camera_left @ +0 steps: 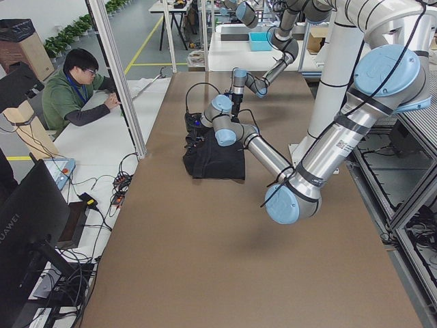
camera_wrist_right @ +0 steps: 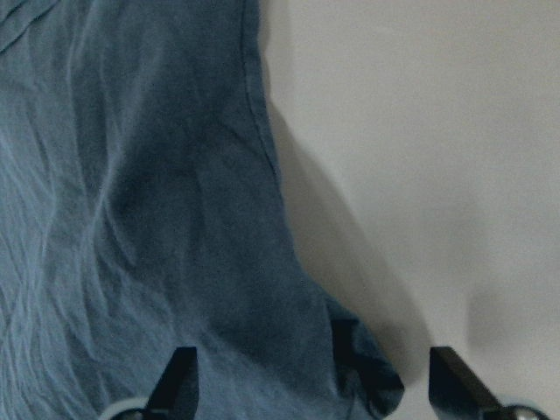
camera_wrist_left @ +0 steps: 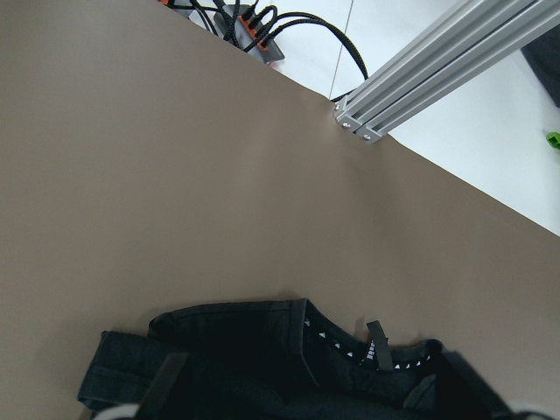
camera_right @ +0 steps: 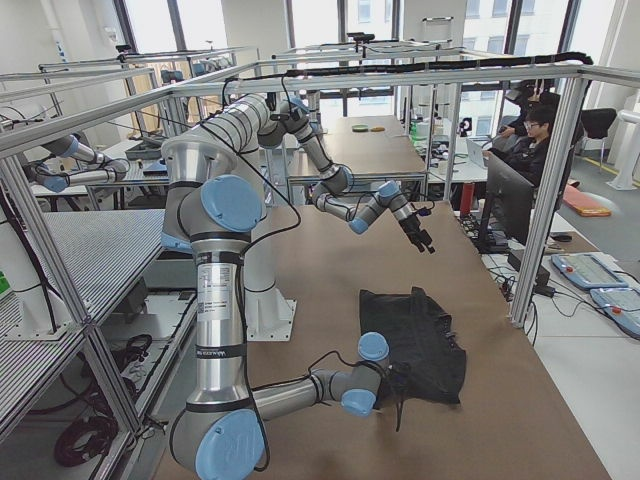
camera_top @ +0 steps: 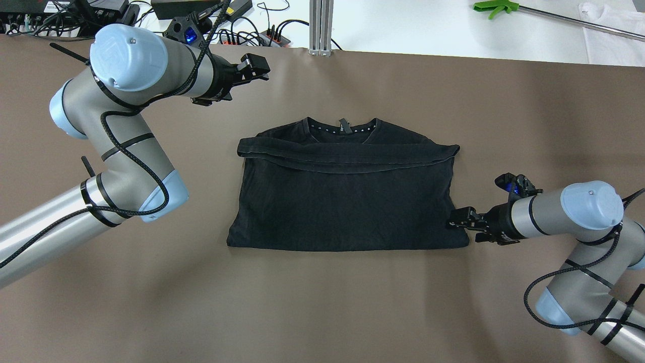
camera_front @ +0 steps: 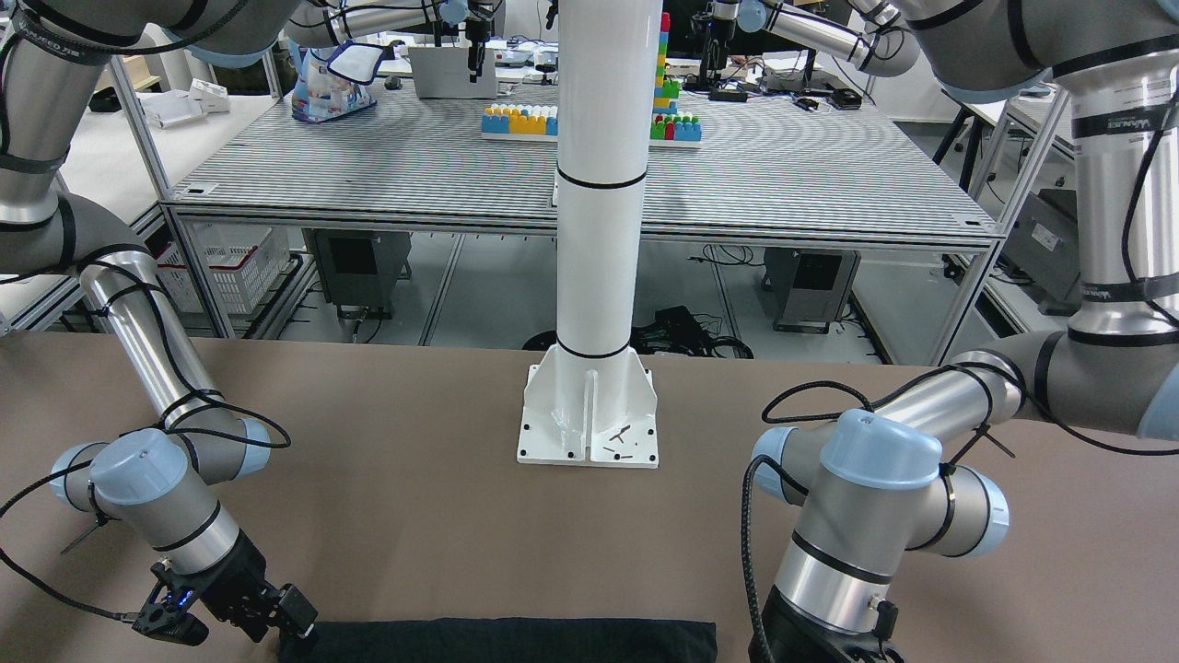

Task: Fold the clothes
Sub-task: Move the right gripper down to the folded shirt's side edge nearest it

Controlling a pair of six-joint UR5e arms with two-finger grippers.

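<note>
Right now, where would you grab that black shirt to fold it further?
The black shirt lies flat, so probably take its corner nearest the robot on the robot's right, coming in low from that side: it juts out freely, and the open right gripper straddles it.

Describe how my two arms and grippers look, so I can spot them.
Both the left arm and right arm are silver tubes with light-blue joint caps and black bands. A black braided cable loops along each, tied on. The left gripper and right gripper are black, two-fingered, with a blue light beside each.
</note>
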